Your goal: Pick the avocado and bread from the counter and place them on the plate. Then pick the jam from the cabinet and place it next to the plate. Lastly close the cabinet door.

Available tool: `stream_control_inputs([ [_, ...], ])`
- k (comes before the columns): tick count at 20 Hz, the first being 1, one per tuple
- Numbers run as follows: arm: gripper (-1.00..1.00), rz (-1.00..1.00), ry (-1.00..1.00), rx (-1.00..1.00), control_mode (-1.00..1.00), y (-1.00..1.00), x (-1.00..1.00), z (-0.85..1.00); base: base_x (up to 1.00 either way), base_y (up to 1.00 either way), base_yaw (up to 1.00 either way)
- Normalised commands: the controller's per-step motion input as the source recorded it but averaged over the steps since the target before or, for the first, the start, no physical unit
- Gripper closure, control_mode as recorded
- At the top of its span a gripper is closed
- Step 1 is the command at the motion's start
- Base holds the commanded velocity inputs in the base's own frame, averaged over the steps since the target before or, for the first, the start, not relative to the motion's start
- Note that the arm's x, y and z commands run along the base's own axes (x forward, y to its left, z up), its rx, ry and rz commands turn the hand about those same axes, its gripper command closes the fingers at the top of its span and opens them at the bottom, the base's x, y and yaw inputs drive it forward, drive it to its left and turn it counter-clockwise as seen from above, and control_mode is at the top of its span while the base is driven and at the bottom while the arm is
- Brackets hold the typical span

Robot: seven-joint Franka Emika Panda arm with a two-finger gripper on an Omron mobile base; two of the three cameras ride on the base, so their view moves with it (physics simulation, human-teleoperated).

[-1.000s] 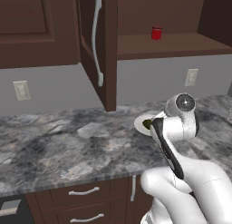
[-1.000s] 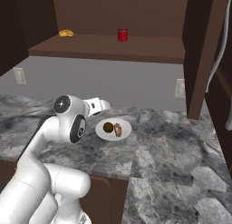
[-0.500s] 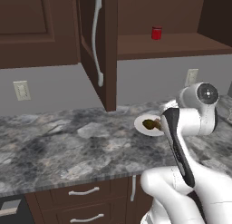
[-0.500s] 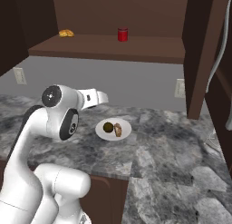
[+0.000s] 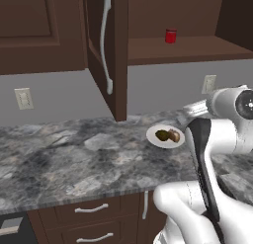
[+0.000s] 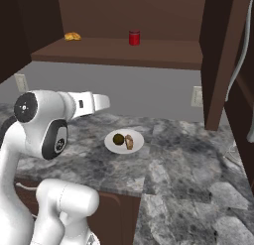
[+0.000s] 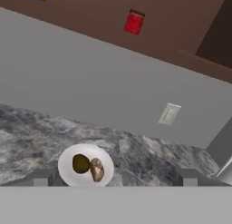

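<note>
A white plate (image 7: pixel 65 175) lies on the marble counter with the dark avocado (image 7: pixel 81 163) and the brown bread (image 7: pixel 97 169) side by side on it. From the left base view I see the plate (image 5: pixel 159 142), avocado (image 5: pixel 162 135) and bread (image 5: pixel 173 135). The red jam (image 7: pixel 134 22) jar stands upright on the cabinet shelf, the same jam (image 5: pixel 171 35) (image 6: pixel 134 37). My gripper (image 7: pixel 115 181) is open and empty, well back from the plate and above counter height, facing the wall; it is the same gripper (image 6: pixel 104 101). The cabinet door (image 5: pixel 106 55) stands open.
A yellow item (image 6: pixel 72 36) lies at the shelf's left end. A wall outlet (image 7: pixel 169 114) is right of the plate. The open cabinet door (image 6: pixel 218 55) juts out over the counter. Drawers (image 5: pixel 91 208) run below the counter edge.
The arm has swung back and up off the plate, which now shows fully with both foods on it. The jaws stay open.
</note>
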Motion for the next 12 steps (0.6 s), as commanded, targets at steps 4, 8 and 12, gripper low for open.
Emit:
stream_control_inputs([
  [4, -1.00, -0.01, -0.02, 0.09, -1.00, 0.00, -0.50, 0.54, 0.00, 0.00, 0.00],
  [8, -1.00, 0.00, -0.03, 0.04, -1.00, 0.00, -0.25, 0.52, 0.00, 0.00, 0.00],
  [12, -1.00, 0.00, -0.04, 0.02, -1.00, 0.00, -0.13, 0.50, 0.00, 0.00, 0.00],
])
